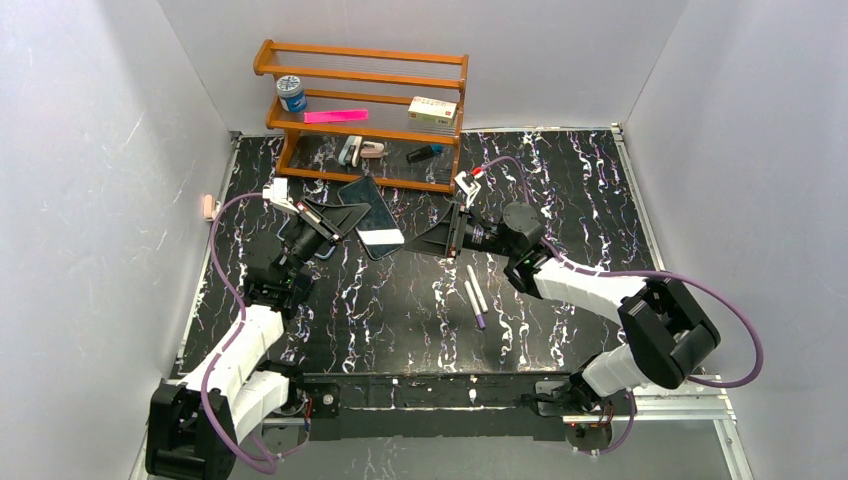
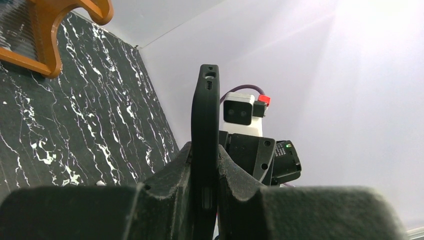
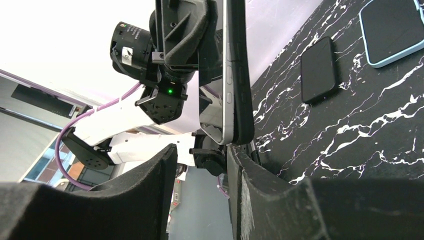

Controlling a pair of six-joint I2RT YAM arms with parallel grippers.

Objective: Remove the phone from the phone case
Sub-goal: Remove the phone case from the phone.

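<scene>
The phone (image 3: 210,121), in its case (image 3: 241,75), is held on edge above the table (image 1: 560,200), clamped by the left gripper (image 1: 340,213) so that its lower end is offered to the right gripper (image 3: 200,155), whose jaws stand apart.

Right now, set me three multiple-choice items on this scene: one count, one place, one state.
1. Slim white pens on the black marbled table: A one; B two; C four.
2. The flat pink strip lies: A on that table; B on the wooden rack's middle shelf; C under the pens.
3. The black phone case is: A lying loose; B on the rack; C clamped in the left gripper.
Answers: B, a pair lies together; B, it rests beside the blue jar; C, both fingers press its faces.
</scene>
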